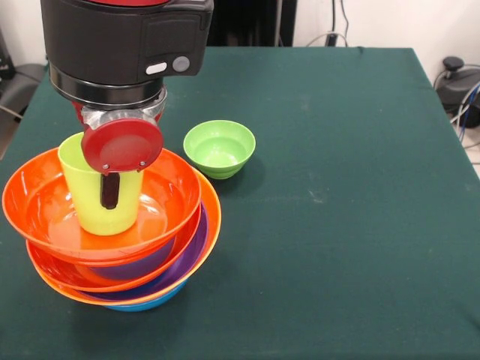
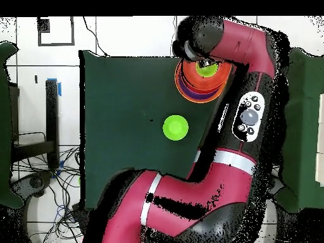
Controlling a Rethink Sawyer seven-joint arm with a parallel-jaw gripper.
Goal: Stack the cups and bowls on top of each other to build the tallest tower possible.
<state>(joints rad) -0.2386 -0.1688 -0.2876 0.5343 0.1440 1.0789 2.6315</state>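
The lime-green cup (image 1: pixel 99 196) is seen upright in the top orange bowl of the tower (image 1: pixel 112 247), near the tabletop (image 1: pixel 337 187) corner at front-view lower left. The hand (image 1: pixel 111 191) is directly above, one finger down the cup's front wall (the other hidden), so the cup is judged gripped. The small green bowl (image 1: pixel 219 148) is left apart toward the tabletop's middle, beside the stack.

No text, label, brand, number or sign can be read in either view, not on the arm, the bowls or the bench.
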